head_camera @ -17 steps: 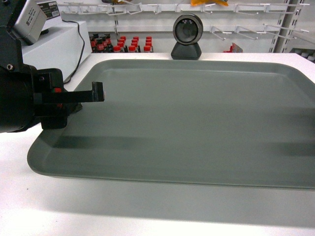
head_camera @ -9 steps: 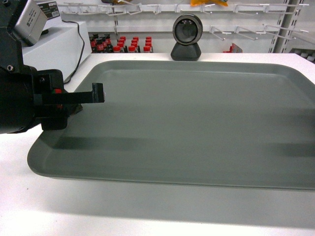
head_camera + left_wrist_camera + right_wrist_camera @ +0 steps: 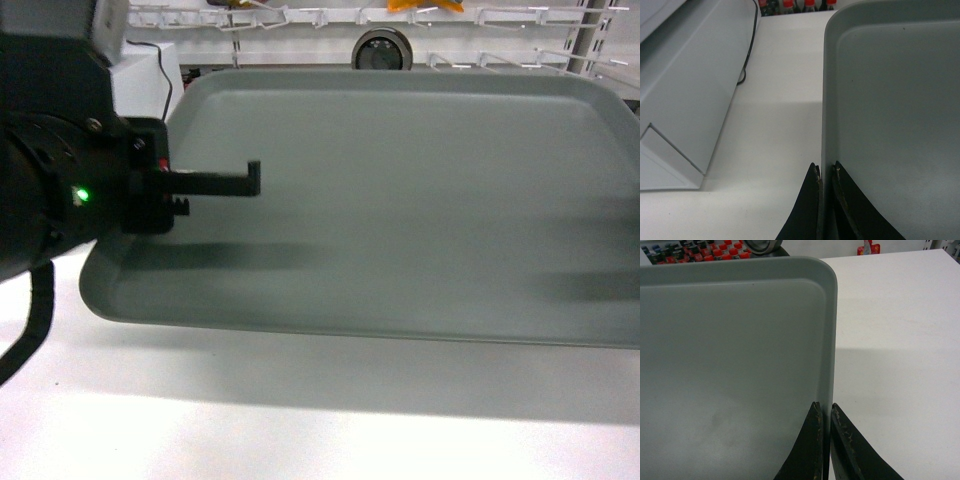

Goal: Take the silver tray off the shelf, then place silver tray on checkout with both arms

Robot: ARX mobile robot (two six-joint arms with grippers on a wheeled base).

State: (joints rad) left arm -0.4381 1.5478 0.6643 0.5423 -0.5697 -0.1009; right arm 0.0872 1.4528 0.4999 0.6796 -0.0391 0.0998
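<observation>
A white boxy cabinet (image 3: 685, 95) stands at the left, a black cable (image 3: 751, 40) trailing down its side. Behind, a round black scanner (image 3: 381, 48) and red-capped bottles (image 3: 705, 251).

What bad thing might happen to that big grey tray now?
Each pincer, left and right, pinches only the thin rim of the tray, so it might slip or tip. It is held above the white counter, so it could bang down. It may also bump the round scanner behind.
</observation>
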